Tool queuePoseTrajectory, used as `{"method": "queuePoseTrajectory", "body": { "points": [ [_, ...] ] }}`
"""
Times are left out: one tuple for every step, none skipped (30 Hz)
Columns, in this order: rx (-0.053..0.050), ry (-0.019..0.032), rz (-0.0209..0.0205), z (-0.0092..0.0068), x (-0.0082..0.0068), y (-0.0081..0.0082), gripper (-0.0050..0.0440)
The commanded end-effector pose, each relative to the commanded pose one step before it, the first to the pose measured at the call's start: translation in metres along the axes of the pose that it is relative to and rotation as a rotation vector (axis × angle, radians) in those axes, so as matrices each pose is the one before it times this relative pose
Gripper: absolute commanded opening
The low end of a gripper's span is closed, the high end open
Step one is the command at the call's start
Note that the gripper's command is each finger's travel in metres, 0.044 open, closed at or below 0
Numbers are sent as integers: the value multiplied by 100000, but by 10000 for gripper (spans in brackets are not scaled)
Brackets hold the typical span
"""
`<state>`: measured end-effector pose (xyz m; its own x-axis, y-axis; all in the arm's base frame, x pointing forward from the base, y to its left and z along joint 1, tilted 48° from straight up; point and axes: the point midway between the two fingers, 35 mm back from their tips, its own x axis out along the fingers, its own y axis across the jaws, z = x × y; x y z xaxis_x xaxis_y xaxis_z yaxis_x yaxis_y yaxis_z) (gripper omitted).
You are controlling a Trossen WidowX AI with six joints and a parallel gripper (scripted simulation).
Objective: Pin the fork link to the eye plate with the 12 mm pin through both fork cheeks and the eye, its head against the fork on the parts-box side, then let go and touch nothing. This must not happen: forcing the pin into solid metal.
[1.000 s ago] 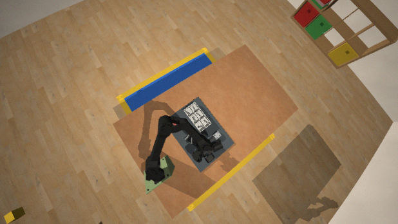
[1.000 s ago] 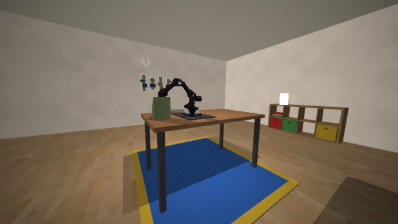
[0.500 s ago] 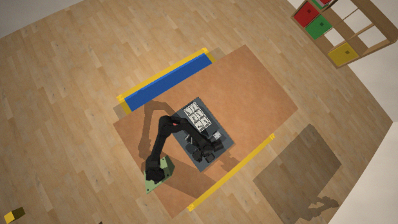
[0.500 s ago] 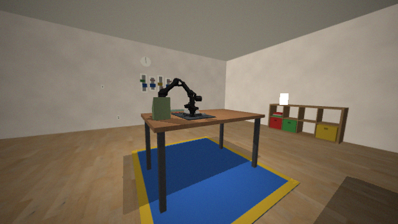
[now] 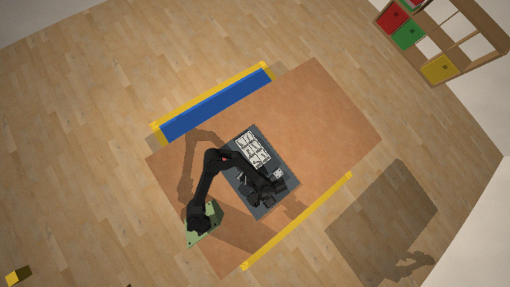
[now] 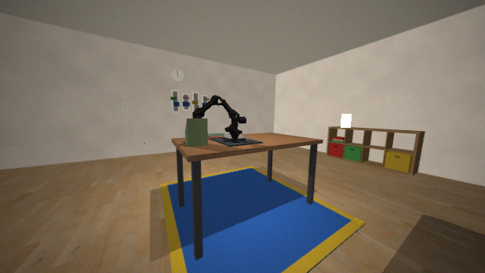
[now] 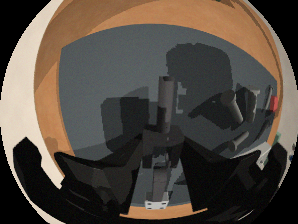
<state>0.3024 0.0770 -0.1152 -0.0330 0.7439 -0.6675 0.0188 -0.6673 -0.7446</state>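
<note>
My gripper [image 7: 161,138] [image 5: 260,173] is shut on a dark grey pin [image 7: 165,106], which sticks out straight ahead of the fingers in the wrist view. It hangs low over the dark grey work mat near the mat's front end, where the gripper [image 5: 264,198] sits in the overhead view. Dark blocky shadows lie on the mat beyond the pin [image 7: 200,70] and to its left [image 7: 120,112]; I cannot tell which part is the fork link and which the eye plate. The white parts box [image 5: 252,150] sits at the mat's far end.
A small pale block [image 5: 278,174] lies on the mat beside the arm. The arm's green base [image 5: 202,223] stands about midway along the table's short edge. Dark parts lie at the right in the wrist view [image 7: 246,106]. A shelf with coloured bins [image 6: 373,151] stands far off.
</note>
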Motion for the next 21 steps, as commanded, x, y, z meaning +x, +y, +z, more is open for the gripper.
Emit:
{"method": "queuePoseTrajectory", "body": {
  "points": [
    [-2750, 1791, 270, -1207, 116, -24, 130],
    [0, 0, 0, -33, 2, 3, 130],
    [0, 0, 1, 19, -20, 1, 130],
    [0, 0, 1, 34, -36, 1, 130],
    [0, 0, 1, 51, -53, 1, 130],
    [0, 0, 1, 59, -61, 1, 130],
    [0, 0, 1, 69, -72, 1, 130],
    [0, 0, 0, 83, -86, 1, 130],
    [0, 0, 0, 0, 0, 0, 130],
    [0, 0, 0, 0, 0, 0, 130],
    [0, 0, -1, 99, -101, 1, 130],
    [0, 0, 0, -20, -8, 0, 130],
    [0, 0, 0, -43, -18, -1, 130],
    [0, 0, -1, -53, -22, -1, 130],
    [0, 0, -1, -68, -28, -1, 130],
    [0, 0, -1, -85, -36, -2, 130],
    [0, 0, -1, -68, -29, -2, 130],
    [0, 0, 0, -23, -10, -1, 130],
    [0, 0, 0, 0, 0, 0, 130],
    [0, 0, 0, 0, 0, 0, 130],
    [0, 0, 0, 0, 0, 0, 130]
  ]
}}
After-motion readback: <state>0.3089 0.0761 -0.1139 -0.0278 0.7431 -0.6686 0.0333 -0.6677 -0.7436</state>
